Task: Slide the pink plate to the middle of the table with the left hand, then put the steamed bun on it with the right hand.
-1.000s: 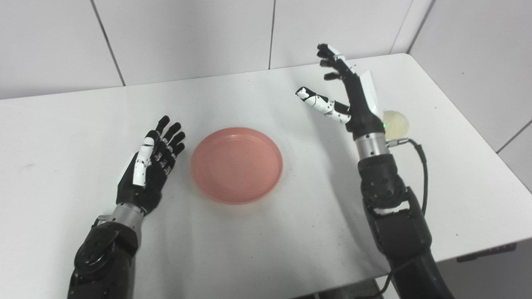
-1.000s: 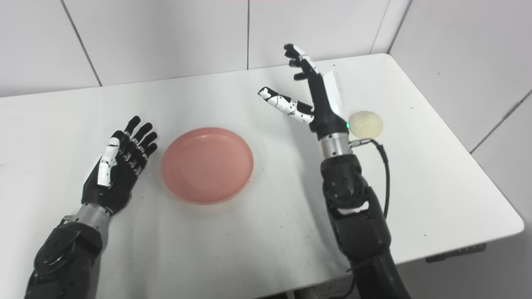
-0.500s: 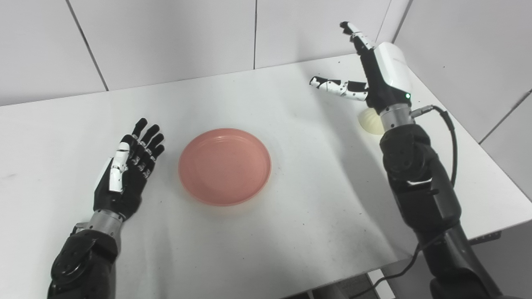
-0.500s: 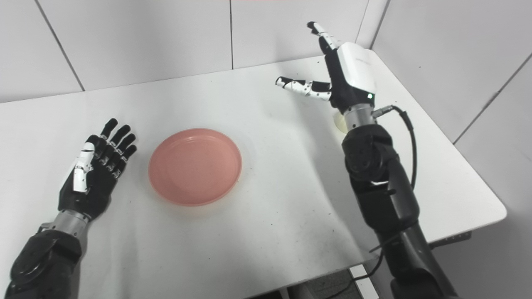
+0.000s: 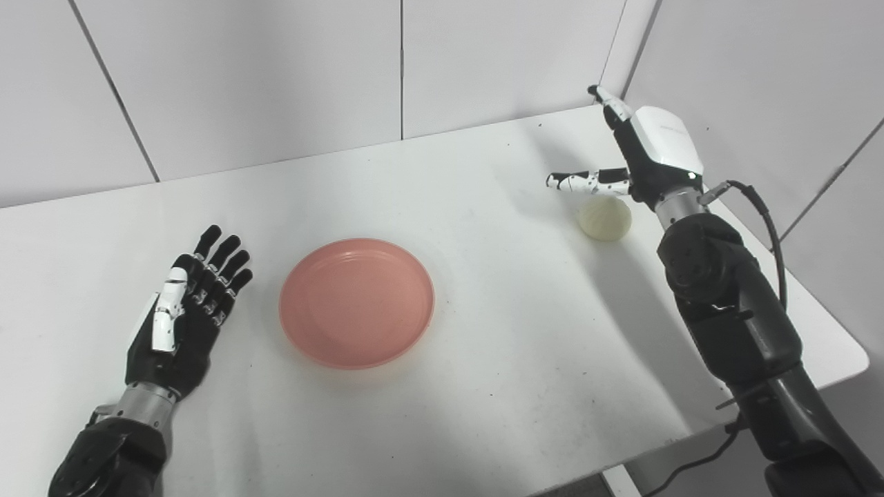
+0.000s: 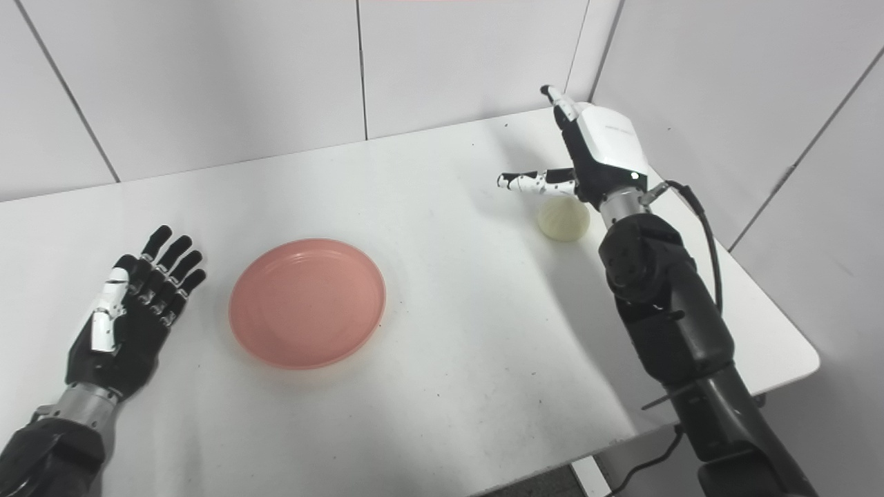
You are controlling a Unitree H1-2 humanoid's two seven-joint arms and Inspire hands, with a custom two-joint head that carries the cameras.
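The round pink plastic plate (image 5: 357,302) sits flat on the white table (image 5: 483,359), a little left of the table's middle, nothing on it, its shallow rim catching a soft highlight. Over on the far right side of the table is the pale cream, pleated steamed bun (image 5: 605,219), resting on the surface near the back corner, well apart from the plate.

Right above that bun is the right hand (image 6: 599,160), black fingers with a white back shell, held edge-on with its fingers stretched up and away toward the wall and its thumb (image 5: 585,181) thrown out sideways over the bun. Fingers and thumb are spread wide, gripping nothing; the thumb looks just over the bun's top, and whether it actually touches cannot be told from these angles. A black cable (image 5: 763,214) loops off the wrist and runs down beside the dark forearm.

On the other side, the left hand (image 5: 186,312) lies low near the table just left of the plate, palm up, fingers straight and slightly fanned, holding nothing. A clear strip of table separates its fingertips from the plate's rim.

Behind it all, pale grey wall panels (image 5: 276,76) meet at the corner past the bun
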